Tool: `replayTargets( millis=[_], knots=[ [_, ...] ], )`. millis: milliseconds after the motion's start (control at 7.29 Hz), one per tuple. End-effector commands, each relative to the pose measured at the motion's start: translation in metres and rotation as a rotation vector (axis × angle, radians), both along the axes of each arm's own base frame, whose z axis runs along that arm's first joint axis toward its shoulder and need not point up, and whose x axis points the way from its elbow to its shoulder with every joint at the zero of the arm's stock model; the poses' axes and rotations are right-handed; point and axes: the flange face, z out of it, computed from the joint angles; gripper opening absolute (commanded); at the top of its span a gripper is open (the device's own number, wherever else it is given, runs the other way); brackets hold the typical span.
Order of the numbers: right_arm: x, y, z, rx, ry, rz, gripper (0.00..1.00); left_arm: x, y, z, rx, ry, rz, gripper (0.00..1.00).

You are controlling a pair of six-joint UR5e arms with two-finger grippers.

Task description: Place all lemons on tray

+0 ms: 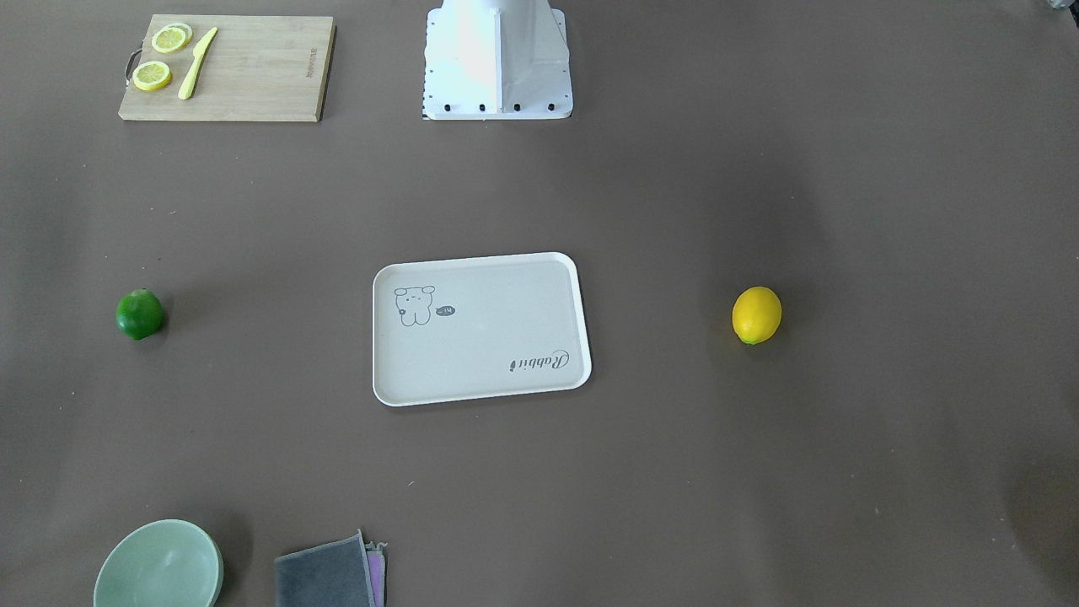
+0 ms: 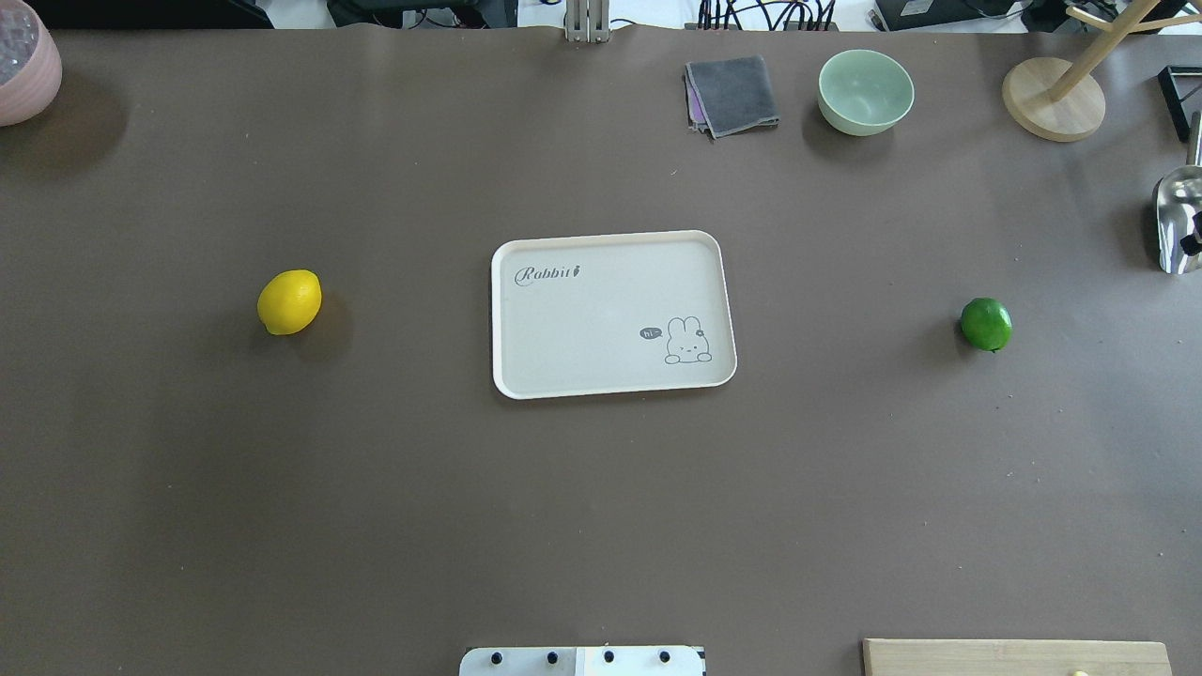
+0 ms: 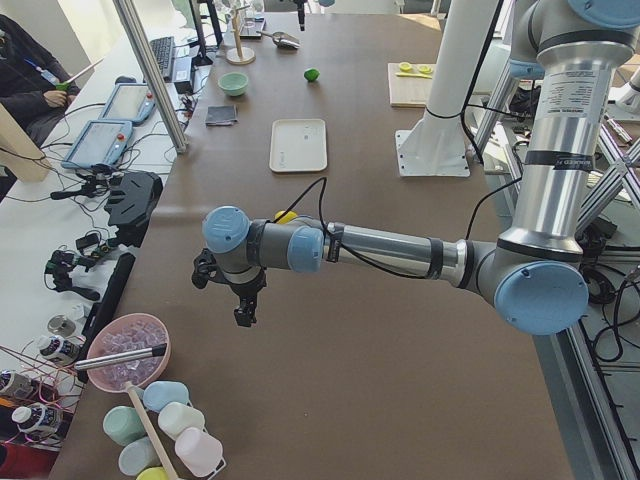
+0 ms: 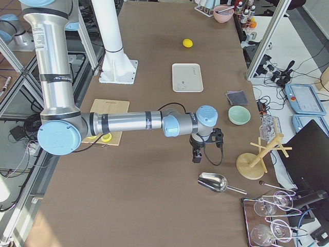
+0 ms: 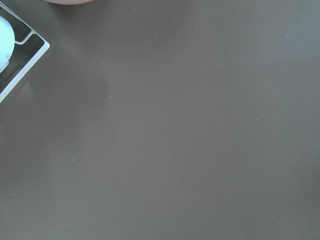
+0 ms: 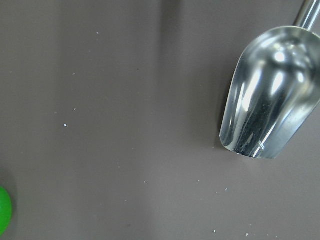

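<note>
The off-white tray (image 2: 601,314) lies flat in the middle of the brown surface (image 2: 601,526), with nothing on it. The yellow lemon (image 2: 289,301) sits well apart from the tray on the robot's left side. The green lemon (image 2: 986,324) sits just as far out on the right. Both rest on the bare surface, roughly level with the tray.

The left tool (image 3: 243,316) hangs above the surface near the left end, fingers pointing down. The right tool (image 4: 195,157) hangs the same way near the right end, close to a metal scoop (image 6: 270,95). Each shows only from the side, so I cannot tell whether either is spread or pressed together. A green sliver at the right wrist view's lower left edge is probably the green lemon.

Along the far edge stand a pale green bowl (image 2: 865,91) and a folded grey cloth (image 2: 732,94). A wooden cutting board (image 1: 244,72) with lemon slices (image 1: 152,76) lies near the robot's base.
</note>
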Motion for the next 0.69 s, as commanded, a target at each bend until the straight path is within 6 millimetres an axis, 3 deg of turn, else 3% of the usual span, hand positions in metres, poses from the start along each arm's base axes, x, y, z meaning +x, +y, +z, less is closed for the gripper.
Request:
replayTargets(
  millis=[0,412,549],
  knots=[
    [0.001,0.007,-0.016,0.01,-0.008,0.019,1.0,-0.008,0.015,-0.003,0.025,-0.008,-0.01,0.98],
    [0.002,0.008,-0.015,0.01,-0.004,0.019,1.0,-0.009,0.02,0.001,0.02,-0.006,-0.014,0.98],
    [0.002,0.009,-0.015,0.009,-0.008,0.018,1.0,-0.007,0.02,0.011,-0.004,-0.009,-0.01,0.98]
  ],
)
